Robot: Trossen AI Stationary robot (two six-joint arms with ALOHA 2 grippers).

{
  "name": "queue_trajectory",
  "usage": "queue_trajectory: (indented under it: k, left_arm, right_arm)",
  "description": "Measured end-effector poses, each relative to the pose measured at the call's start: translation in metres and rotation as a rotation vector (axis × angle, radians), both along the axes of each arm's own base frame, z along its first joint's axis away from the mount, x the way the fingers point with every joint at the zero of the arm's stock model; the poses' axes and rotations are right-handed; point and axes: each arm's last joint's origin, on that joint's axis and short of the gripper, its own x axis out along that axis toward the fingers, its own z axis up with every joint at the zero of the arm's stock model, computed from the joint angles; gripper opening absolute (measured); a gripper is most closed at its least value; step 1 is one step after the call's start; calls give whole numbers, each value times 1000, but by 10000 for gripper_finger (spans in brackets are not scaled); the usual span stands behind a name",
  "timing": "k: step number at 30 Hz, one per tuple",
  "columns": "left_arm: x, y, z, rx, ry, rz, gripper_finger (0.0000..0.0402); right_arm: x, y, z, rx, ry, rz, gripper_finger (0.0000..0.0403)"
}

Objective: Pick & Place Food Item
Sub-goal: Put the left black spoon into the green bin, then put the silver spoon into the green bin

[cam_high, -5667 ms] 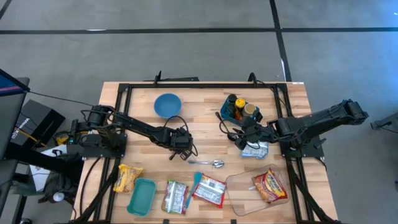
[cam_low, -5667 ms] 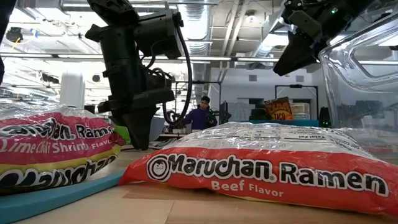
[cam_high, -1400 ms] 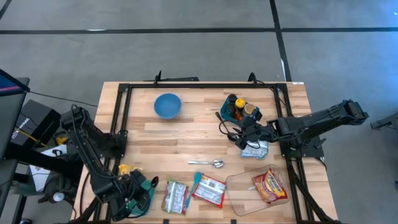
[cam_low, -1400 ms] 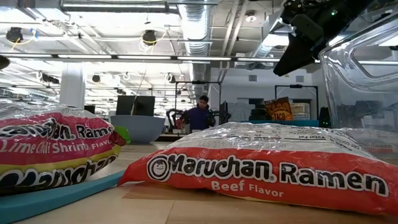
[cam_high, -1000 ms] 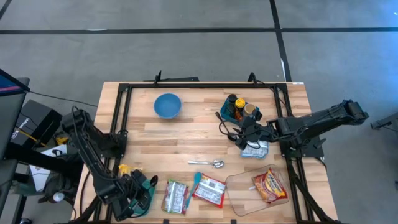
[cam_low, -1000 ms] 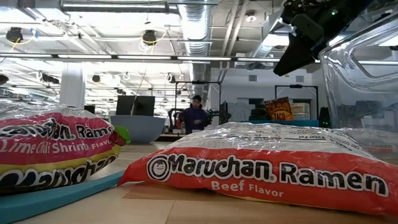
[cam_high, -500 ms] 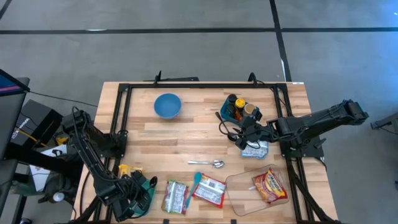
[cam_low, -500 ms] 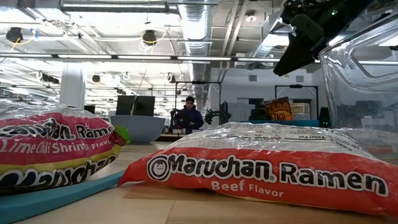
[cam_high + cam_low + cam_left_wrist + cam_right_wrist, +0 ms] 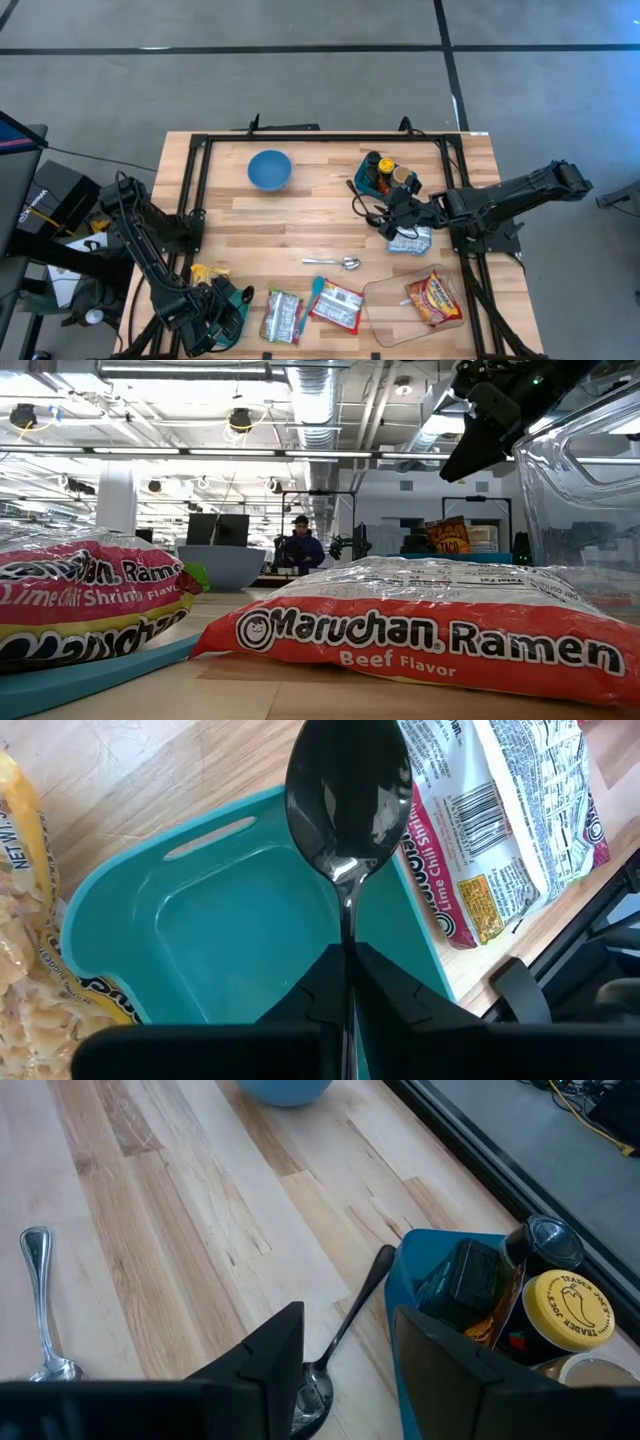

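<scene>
Having swung from mid-surface, the left gripper is hanging clamped on a black spoon over the teal tray, risking slipping from that thin hold, while the half-open right gripper is waiting.

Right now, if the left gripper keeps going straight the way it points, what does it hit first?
Probably the teal tray. The left gripper is shut on a black spoon, whose bowl leads over the tray's rim and would likely touch first; depth is unclear.
</scene>
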Motion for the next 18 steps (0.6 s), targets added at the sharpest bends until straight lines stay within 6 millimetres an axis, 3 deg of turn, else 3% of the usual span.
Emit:
queue_trajectory:
  k: [18]
  left_arm:
    - [0,0,0,-1,0,0,80]
  right_arm:
    - [0,0,0,0,0,0,150]
